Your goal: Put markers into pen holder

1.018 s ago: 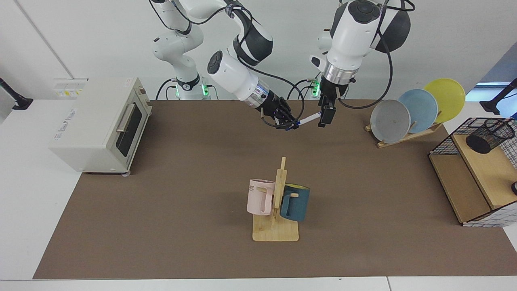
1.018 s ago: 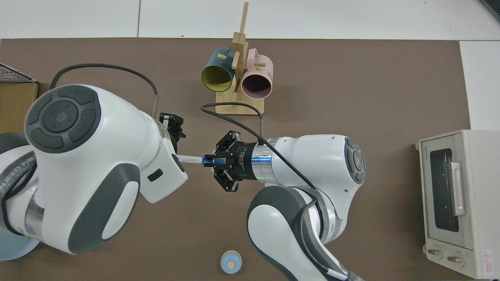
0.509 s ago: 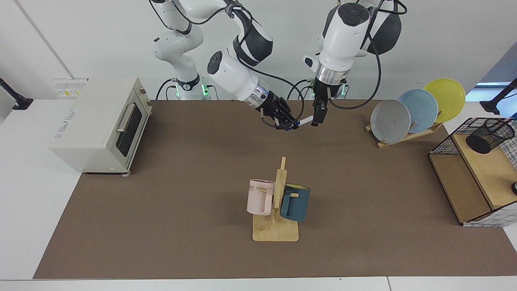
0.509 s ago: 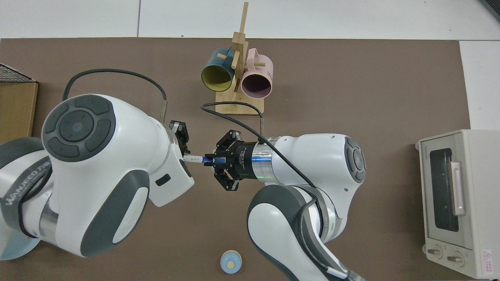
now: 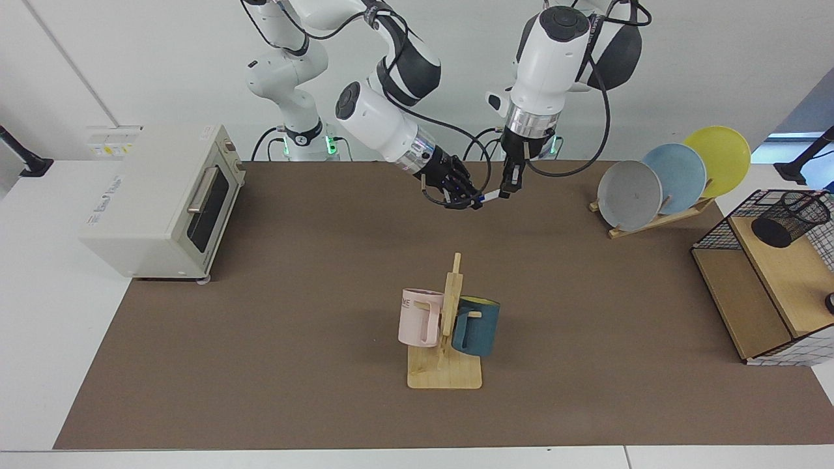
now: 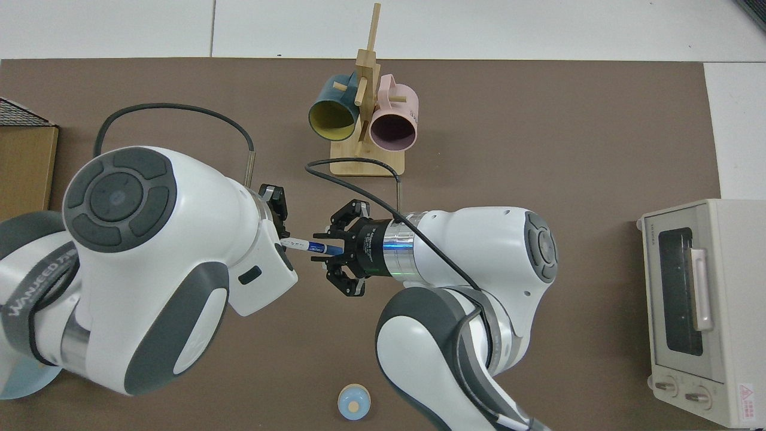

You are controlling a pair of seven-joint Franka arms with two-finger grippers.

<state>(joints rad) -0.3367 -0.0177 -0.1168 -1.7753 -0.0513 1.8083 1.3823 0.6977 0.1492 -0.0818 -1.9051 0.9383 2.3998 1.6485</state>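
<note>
The marker (image 5: 492,194) (image 6: 302,244), white with a blue cap, hangs in the air over the back of the table, between both hands. My right gripper (image 5: 473,200) (image 6: 333,247) is starting to open at its blue cap end. My left gripper (image 5: 506,190) comes down from above and is shut on its white end. In the top view that hand is mostly hidden under its own arm. The pen holder (image 5: 790,218), a black mesh cup, stands upright on top of the wire-grid wooden shelf (image 5: 782,273), far from both grippers.
A wooden mug rack (image 5: 446,365) (image 6: 366,161) with a pink and a teal mug stands mid-table. A toaster oven (image 5: 163,202) (image 6: 694,311) stands at one end of the table. A plate rack (image 5: 658,218) with three plates stands beside the shelf. A small blue round object (image 6: 353,402) lies near the arms' bases.
My left arm moved toward the right gripper and its fingers closed on the marker's white end. The marker tilted slightly. The right gripper stayed almost still.
</note>
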